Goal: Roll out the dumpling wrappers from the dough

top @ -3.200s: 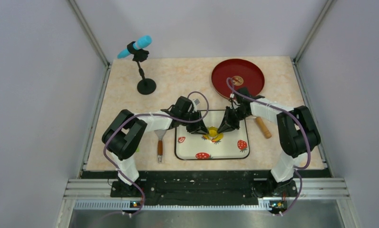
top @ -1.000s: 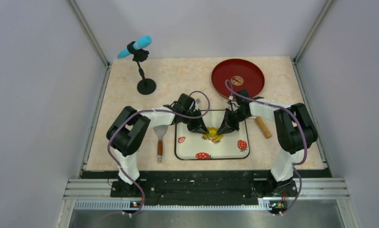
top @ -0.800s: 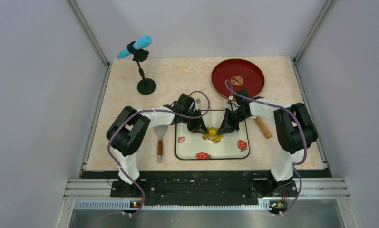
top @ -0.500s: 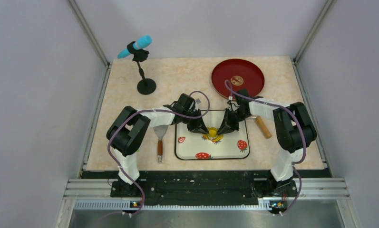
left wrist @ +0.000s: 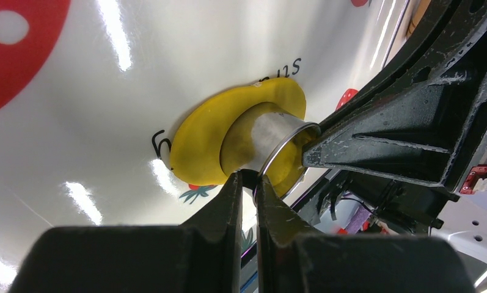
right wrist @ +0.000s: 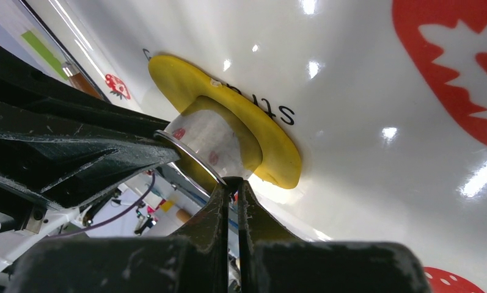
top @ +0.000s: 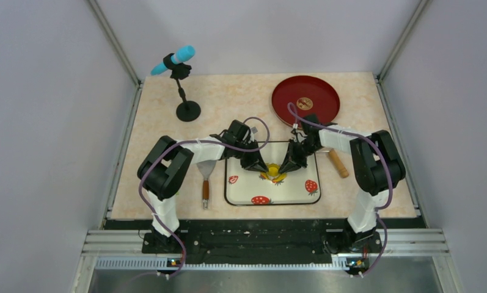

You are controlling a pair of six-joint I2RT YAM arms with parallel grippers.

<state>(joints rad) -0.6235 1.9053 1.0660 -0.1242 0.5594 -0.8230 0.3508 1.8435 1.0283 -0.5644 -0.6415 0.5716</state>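
Overhead, the left gripper (top: 260,166) and right gripper (top: 282,166) meet over a glossy strawberry-print tray (top: 289,196), half hiding the dough (top: 275,176). Left wrist: the left gripper pinches a thin metal ring (left wrist: 277,131) by its rim, sunk in the soft, flattened yellow patch. Right wrist: the right gripper nips the opposite rim; the ring's inside is mostly hidden.

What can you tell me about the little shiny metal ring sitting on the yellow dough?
The small shiny metal ring is a short, thin-walled open tube, silvery and mirror-like. It stands on end on the flat yellow dough, with its lower edge sunk into the dough, over the glossy white strawberry-print mat. The left gripper pinches its top rim on one side, and the right gripper pinches the rim on the opposite side.
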